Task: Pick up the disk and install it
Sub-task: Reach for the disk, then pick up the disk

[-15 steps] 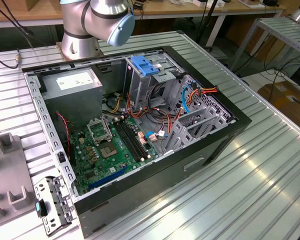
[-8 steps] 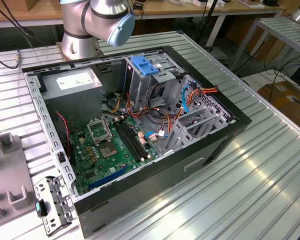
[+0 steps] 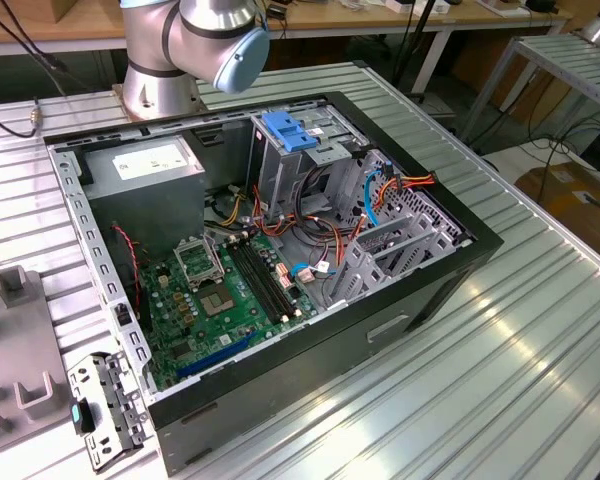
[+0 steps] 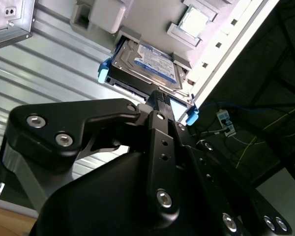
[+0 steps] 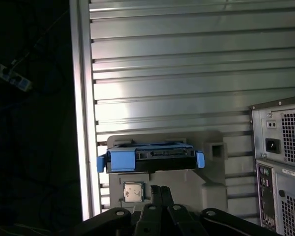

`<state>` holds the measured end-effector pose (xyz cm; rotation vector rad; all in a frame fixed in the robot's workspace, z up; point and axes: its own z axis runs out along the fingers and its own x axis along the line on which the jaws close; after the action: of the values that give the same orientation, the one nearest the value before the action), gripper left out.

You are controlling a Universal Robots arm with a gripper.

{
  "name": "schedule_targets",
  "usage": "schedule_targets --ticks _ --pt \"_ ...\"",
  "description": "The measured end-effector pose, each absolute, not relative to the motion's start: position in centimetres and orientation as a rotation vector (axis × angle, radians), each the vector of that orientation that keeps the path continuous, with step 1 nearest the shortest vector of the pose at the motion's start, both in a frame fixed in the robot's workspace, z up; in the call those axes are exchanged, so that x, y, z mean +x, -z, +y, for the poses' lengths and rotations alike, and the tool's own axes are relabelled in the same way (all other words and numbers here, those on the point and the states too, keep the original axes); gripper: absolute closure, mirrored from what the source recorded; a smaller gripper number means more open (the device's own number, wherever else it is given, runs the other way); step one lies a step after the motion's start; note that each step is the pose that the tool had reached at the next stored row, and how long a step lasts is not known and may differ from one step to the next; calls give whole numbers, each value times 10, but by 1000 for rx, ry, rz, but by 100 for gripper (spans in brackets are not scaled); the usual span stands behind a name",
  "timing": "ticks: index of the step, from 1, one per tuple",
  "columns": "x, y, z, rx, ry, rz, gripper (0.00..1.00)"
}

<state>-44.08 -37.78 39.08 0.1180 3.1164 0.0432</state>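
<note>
Hovers just short of the disk, straight ahead of the end effector and beyond its tip, apart from it. Finds the disk standing upright, label to the side, in a pale grey holder on the ribbed desk, near the desk's edge. Meets its connector end first, blue frame tabs either side, so probably lengthwise straight away from the end effector. Carries the end effector pressed together, pinching nothing, in the first wrist view. Looks obliquely down along the wrist, with a computer case off to one side.
</note>
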Motion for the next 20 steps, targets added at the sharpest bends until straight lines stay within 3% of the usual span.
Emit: schedule_targets --ticks 20 --pt "-471 -381 -359 119 -43 3130 89"
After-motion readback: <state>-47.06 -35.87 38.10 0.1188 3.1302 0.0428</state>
